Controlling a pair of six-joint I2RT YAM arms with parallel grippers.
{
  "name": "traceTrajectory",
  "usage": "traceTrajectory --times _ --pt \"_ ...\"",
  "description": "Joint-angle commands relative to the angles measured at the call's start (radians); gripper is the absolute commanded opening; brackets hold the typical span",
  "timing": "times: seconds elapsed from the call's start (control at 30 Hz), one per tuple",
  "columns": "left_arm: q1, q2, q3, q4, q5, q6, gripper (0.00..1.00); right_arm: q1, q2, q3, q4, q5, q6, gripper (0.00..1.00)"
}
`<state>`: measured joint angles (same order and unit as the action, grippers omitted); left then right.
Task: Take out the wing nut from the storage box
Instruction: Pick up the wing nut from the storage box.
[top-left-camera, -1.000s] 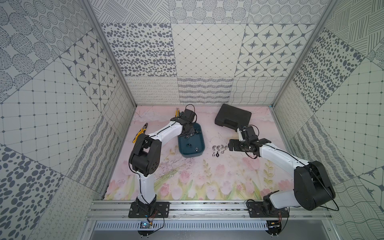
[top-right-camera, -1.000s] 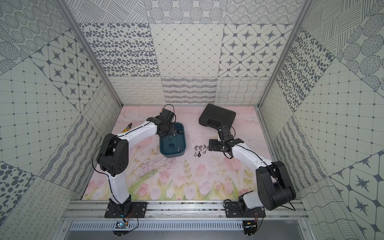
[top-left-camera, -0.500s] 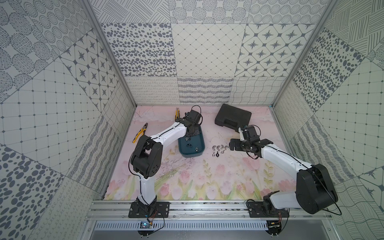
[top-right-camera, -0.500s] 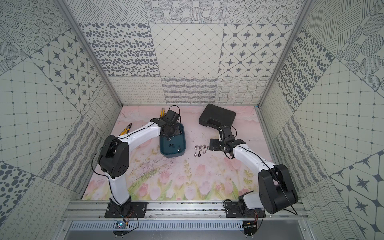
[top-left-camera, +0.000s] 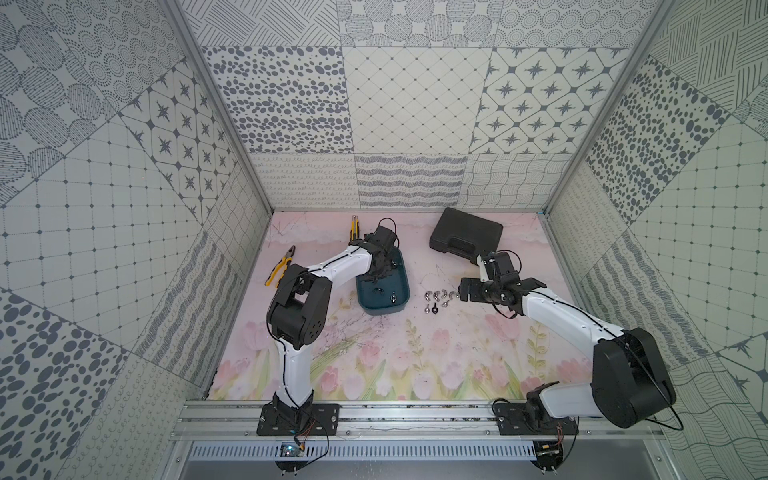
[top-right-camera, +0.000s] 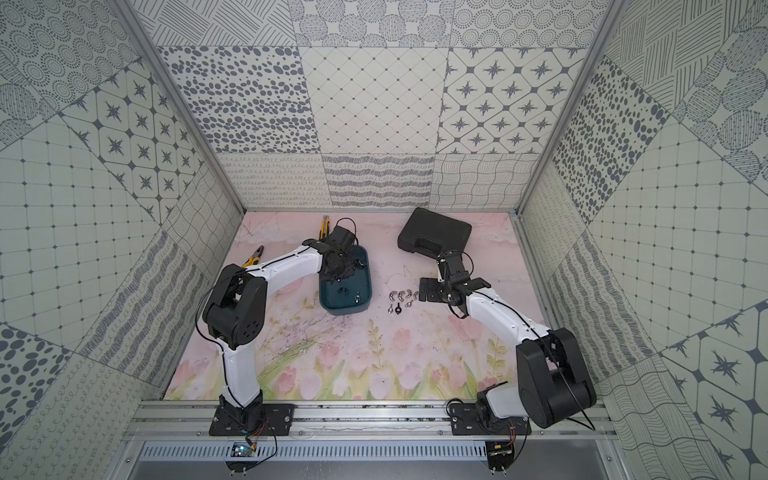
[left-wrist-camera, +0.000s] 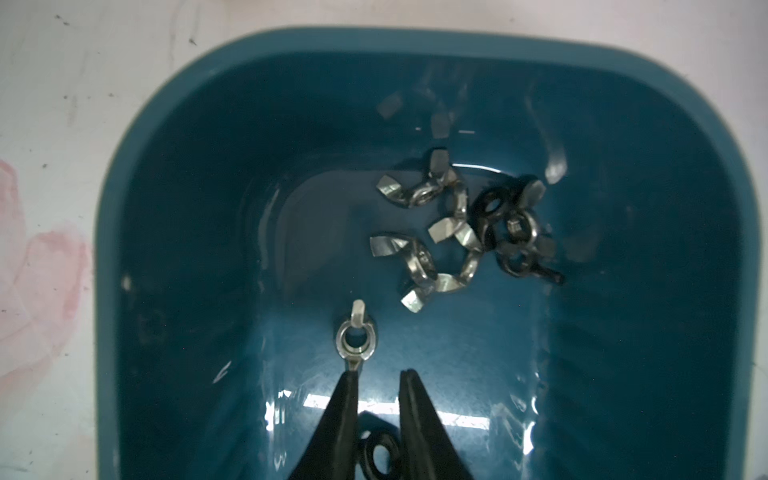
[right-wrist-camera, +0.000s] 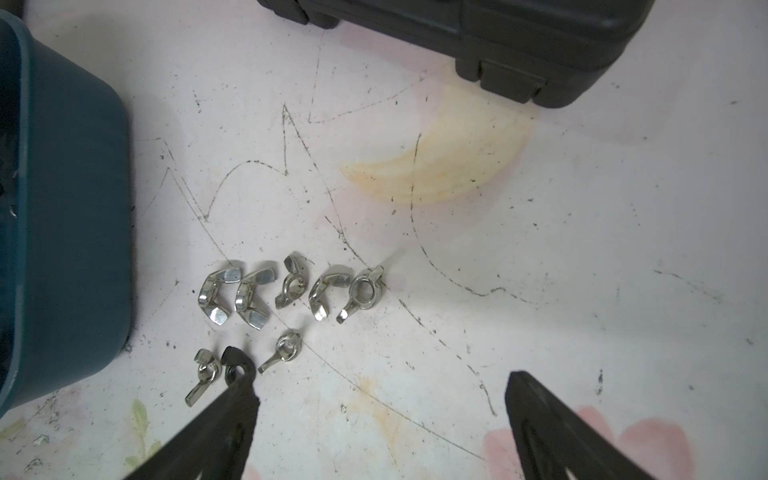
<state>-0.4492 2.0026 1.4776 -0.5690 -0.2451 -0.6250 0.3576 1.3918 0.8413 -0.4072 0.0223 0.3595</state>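
Grasp: left gripper (left-wrist-camera: 380, 386) narrow, nothing between tips, low in box (left-wrist-camera: 415, 39). Lone nut (left-wrist-camera: 355, 338) sits just beside one tip; widen, centre over it, close across wings. Right gripper (right-wrist-camera: 380, 380) wide, empty.

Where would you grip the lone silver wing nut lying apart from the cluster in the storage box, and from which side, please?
Probably across the round body of the lone wing nut, from the left gripper side. Its hole faces the wrist camera and its wings point toward and away from that gripper, leaving both flanks free.
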Motion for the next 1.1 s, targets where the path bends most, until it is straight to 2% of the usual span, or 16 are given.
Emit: traceTrajectory --times 0.0,0.4,0.73,1.07 --pt "0.014 0.008 -0.014 -0.023 0.007 0.018 0.23 -0.003 -0.005 0.002 0.019 -0.010 0.006 0.97" --pt "0.033 0.060 -0.010 0.009 0.026 0.032 0.21 0.001 -0.010 0.004 0.019 -0.004 0.006 0.97" --pt "0.035 0.064 -0.002 0.024 0.050 0.050 0.09 0.001 -0.007 0.005 0.019 -0.005 0.007 0.97" --pt "0.023 -0.047 -0.016 0.009 0.050 0.060 0.01 0.003 -0.014 0.008 0.017 -0.002 0.010 0.97"
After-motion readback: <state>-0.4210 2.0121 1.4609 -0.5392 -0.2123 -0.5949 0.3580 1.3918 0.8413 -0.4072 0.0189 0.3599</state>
